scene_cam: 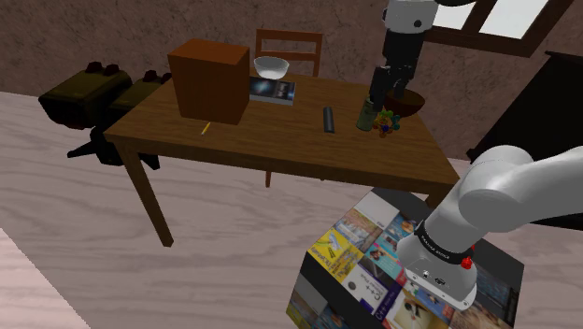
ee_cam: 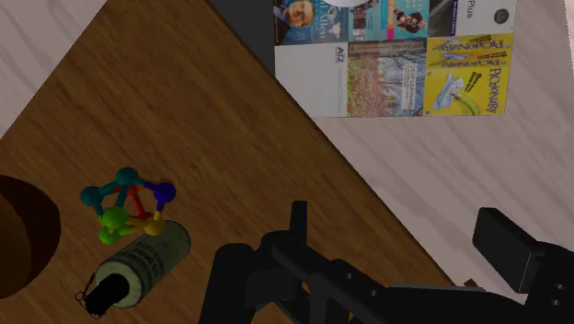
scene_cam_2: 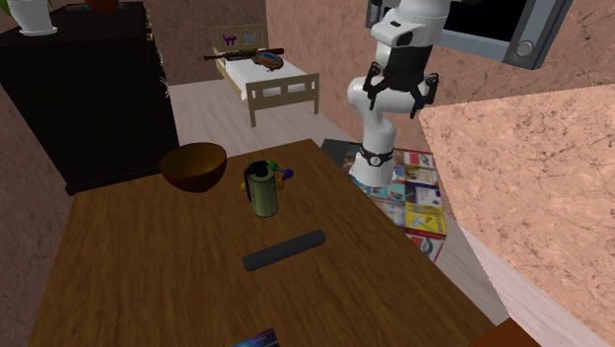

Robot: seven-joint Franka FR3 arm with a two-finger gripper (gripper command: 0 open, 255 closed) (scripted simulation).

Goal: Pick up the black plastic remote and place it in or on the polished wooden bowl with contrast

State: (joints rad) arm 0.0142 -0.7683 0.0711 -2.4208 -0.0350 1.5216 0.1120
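A brown wooden table (scene_cam: 280,140) stands in a brown-walled room. The remote (scene_cam_2: 284,250) lies flat on it in open space, near a green bottle (scene_cam_2: 261,189), and the dark wooden bowl (scene_cam_2: 193,168) sits just past that bottle. The gripper (scene_cam_2: 401,94) hangs well above the table with its fingers spread and nothing between them, so the task looks to be at the reach. The next move calls for descending over the remote and straddling its narrow width, clear of the bottle.

Wood-grain table (scene_cam_2: 148,276), matt remote (scene_cam_2: 284,250)
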